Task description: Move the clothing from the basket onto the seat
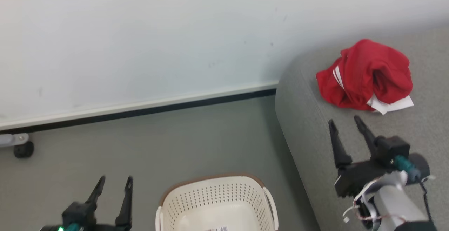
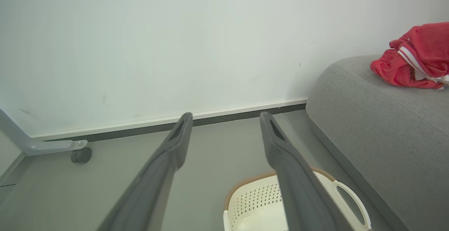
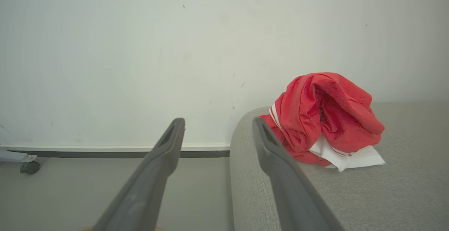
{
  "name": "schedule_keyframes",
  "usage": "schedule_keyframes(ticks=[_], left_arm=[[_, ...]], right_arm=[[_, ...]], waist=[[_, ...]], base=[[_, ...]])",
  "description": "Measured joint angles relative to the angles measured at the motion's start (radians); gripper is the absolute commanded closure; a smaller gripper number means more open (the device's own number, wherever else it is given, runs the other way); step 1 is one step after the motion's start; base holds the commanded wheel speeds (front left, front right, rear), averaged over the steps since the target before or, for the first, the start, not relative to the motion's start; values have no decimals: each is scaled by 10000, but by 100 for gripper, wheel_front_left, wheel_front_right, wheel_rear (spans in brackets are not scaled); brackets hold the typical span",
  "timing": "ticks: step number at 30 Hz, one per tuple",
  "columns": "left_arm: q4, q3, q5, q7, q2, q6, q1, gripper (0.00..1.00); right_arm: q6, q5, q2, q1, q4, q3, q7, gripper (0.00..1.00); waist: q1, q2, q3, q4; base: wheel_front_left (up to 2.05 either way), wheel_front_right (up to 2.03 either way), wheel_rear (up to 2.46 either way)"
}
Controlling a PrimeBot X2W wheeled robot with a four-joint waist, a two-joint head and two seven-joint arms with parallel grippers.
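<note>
Red clothing heaped on sofa; right gripper spread, empty. Head view adds basket and left gripper, spread too.

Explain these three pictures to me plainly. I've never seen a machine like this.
This is a two-armed wheeled robot. The top picture looks down from its head; the other two look along each arm's two dark fingers. Its left claw hangs open above the floor, and its right claw is open over the grey seat. Neither holds anything. A crumpled heap of red clothing with white trim lies on the seat. The cream basket stands on the floor; the part in view holds no clothing.
</note>
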Motion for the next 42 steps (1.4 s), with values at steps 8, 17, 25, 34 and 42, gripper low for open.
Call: schedule_keyframes(ticks=[8,17,25,34,42], left_arm=[[-418,589,-140,-77,178,90,1442,0],[-1141,1160,-140,-82,134,161,2547,0],[-1735,1427,25,-84,-23,178,2754,0],[-2173,1685,240,-84,-58,178,2942,0],[-2196,1710,600,-73,-144,178,2949,100]], right_arm=[[-433,-56,244,1676,-1225,128,0,0],[-708,-132,111,2951,-2468,0,0,0],[-957,-142,77,3943,-3256,-345,0,0],[-1051,-142,92,4281,-3829,-568,0,0],[-1124,-142,119,4474,-3906,-686,2,100]], waist=[[1,1,-734,325],[2,2,-952,468],[2,2,-894,574],[2,1,-796,641],[2,2,-719,675]], base=[[0,0,0],[0,0,0],[0,0,0],[0,0,0],[0,0,0]])
